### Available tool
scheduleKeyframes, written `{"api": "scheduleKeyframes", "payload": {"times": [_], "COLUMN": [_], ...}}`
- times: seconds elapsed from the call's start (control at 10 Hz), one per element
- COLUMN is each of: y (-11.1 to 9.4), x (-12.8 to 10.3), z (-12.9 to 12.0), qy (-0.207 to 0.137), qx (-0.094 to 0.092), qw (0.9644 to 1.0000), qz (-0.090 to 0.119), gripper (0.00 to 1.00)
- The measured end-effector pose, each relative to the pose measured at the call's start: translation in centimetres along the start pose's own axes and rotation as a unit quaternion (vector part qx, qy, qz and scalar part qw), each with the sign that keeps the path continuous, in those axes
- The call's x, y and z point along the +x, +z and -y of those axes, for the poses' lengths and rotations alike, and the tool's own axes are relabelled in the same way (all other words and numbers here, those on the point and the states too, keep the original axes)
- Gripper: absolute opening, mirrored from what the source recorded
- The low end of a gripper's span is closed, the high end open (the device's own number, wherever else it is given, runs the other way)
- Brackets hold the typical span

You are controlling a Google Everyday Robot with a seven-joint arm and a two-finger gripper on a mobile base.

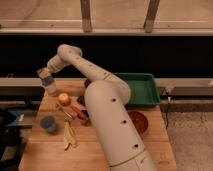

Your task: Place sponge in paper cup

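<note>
My gripper [45,76] is at the back left of the wooden table [100,150], reached out on the long white arm [80,62]. It is opening to let go of the sponge [47,80], a small light blue-grey block. The sponge is just above the off-white paper cup [52,91], which stands upright near the table's back left corner. The sponge's lower edge is close to the cup's rim; I cannot tell whether they touch.
An apple [63,98] sits right of the cup. A dark-blue cup [48,124], a banana [69,136] and a red tool [79,113] lie in front. A green tray [144,89] is at the back right, a reddish bowl [137,120] beside my arm's base.
</note>
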Motion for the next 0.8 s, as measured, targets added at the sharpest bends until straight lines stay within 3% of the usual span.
{"api": "scheduleKeyframes", "payload": {"times": [0.2,0.8], "y": [0.0,0.0], "x": [0.01,0.0], "z": [0.0,0.0], "qy": [0.0,0.0], "qx": [0.0,0.0], "qw": [1.0,1.0], "qz": [0.0,0.0], "gripper": [0.8,0.8]}}
